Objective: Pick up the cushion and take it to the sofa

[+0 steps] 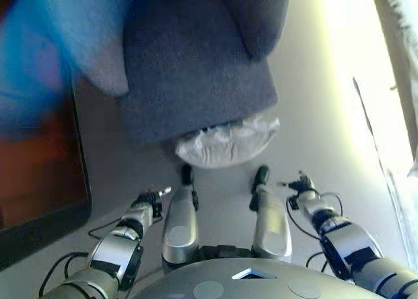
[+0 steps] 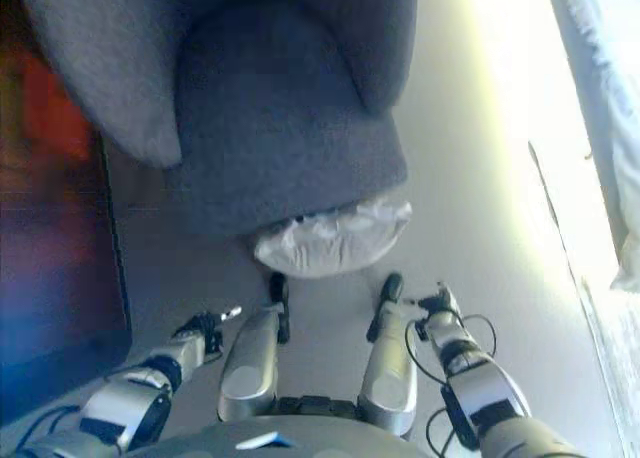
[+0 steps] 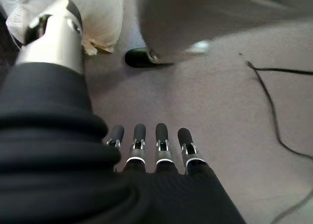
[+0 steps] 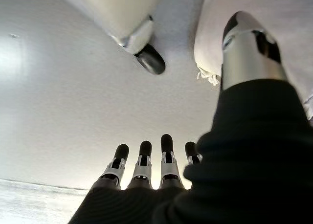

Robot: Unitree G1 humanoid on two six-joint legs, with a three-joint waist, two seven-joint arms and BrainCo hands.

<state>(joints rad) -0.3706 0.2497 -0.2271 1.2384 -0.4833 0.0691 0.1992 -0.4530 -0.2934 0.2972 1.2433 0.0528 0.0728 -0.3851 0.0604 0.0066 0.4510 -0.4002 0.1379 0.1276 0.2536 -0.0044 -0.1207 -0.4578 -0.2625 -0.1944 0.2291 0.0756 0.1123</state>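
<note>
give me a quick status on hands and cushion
Left hand and right hand both open, empty, low by the floor. White cushion on the floor against the grey sofa, untouched. Nothing between hands and cushion.

Greys and off-white around the armchair

The armchair (image 1: 196, 70) is plain dark grey, unpatterned; the cushion (image 1: 228, 144) at its front edge is off-white and creased. The floor (image 1: 313, 116) beside the armchair is pale grey. Each hand, left hand (image 3: 156, 150) and right hand (image 4: 146, 168), shows silver fingers with dark tips under a dark ribbed cover.
</note>
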